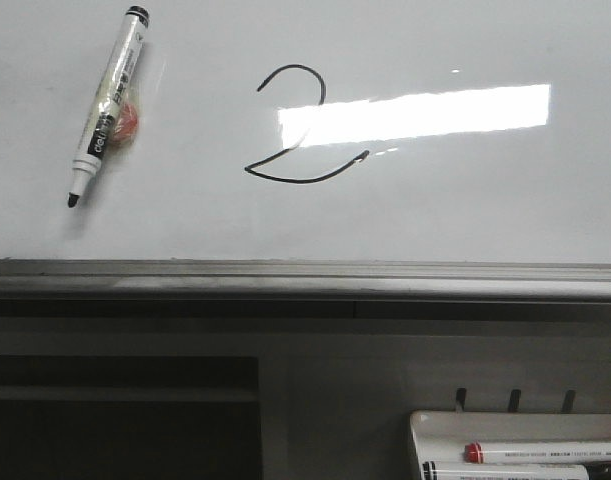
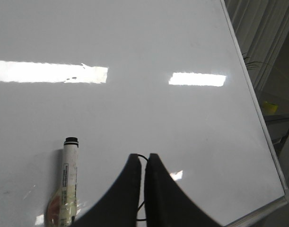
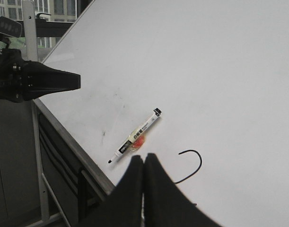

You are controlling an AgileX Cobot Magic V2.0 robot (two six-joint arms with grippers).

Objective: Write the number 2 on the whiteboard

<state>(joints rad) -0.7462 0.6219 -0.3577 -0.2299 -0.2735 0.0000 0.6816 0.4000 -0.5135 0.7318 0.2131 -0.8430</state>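
On the whiteboard (image 1: 465, 210), the number 2 (image 1: 303, 130) already stands whole: a hooked top, a diagonal stroke partly lost in the bright strip of reflected light, and a long curved base ending in a small upturn. Judged from that, the writing itself looks finished, and what may be left is only tidying up, such as capping or putting away the marker (image 1: 109, 102). That marker lies uncapped and flat on the board, touched by neither claw, its black tip toward the frame and a small reddish lump stuck beside its barrel. Seen from the left wrist, the left claw (image 2: 144, 158) has its fingers pressed together with nothing between them, hanging over the board; part of the drawn line shows just past and beneath its tips, and the marker lies close beside it. The right claw (image 3: 144, 160) is likewise closed and empty; the marker lies a little beyond its tips, and the hook of the 2 just off to one side. Nothing on the board blocks either claw's way to the marker. Below the board's grey frame edge, well away from both claws, a small white tray (image 1: 425, 425) holds at least two spare markers, one red-capped (image 1: 545, 452). No tabletop shows here.
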